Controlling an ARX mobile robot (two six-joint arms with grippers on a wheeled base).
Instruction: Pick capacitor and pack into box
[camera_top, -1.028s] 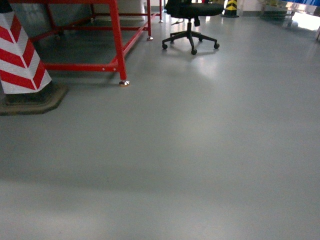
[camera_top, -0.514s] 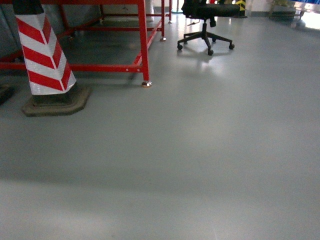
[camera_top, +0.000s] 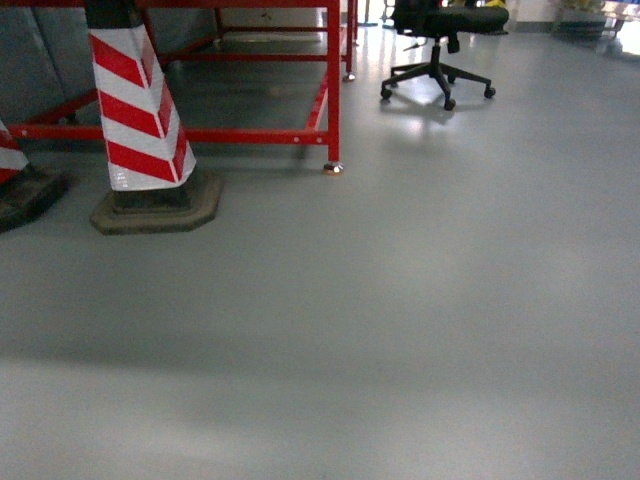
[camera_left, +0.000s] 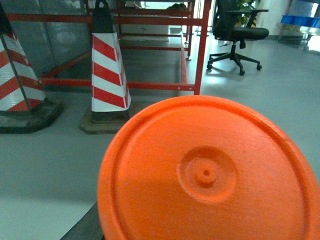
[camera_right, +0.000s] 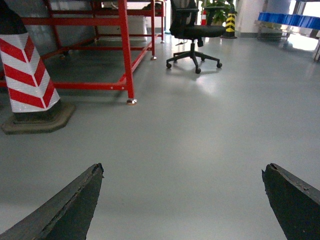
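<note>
The capacitor (camera_left: 210, 175), seen end-on as a big orange round disc with a small hub at its centre, fills the lower part of the left wrist view. It sits right in front of that camera, and one dark finger (camera_left: 87, 227) of my left gripper shows at its lower left edge. The rest of that gripper is hidden behind it. My right gripper (camera_right: 182, 172) is open above bare grey floor, its two dark fingertips far apart with nothing between them. Neither arm shows in the head view. The box is out of view.
A red-and-white striped cone (camera_top: 140, 120) on a dark base stands at the left, with a second cone (camera_top: 15, 180) at the frame edge. Behind them is a red steel frame (camera_top: 330, 90). A black office chair (camera_top: 440, 50) stands further back. Grey floor (camera_top: 400, 330) lies ahead.
In the head view the cone, the red frame and the chair have all slid to the right, and a second cone has come in at the left edge.
</note>
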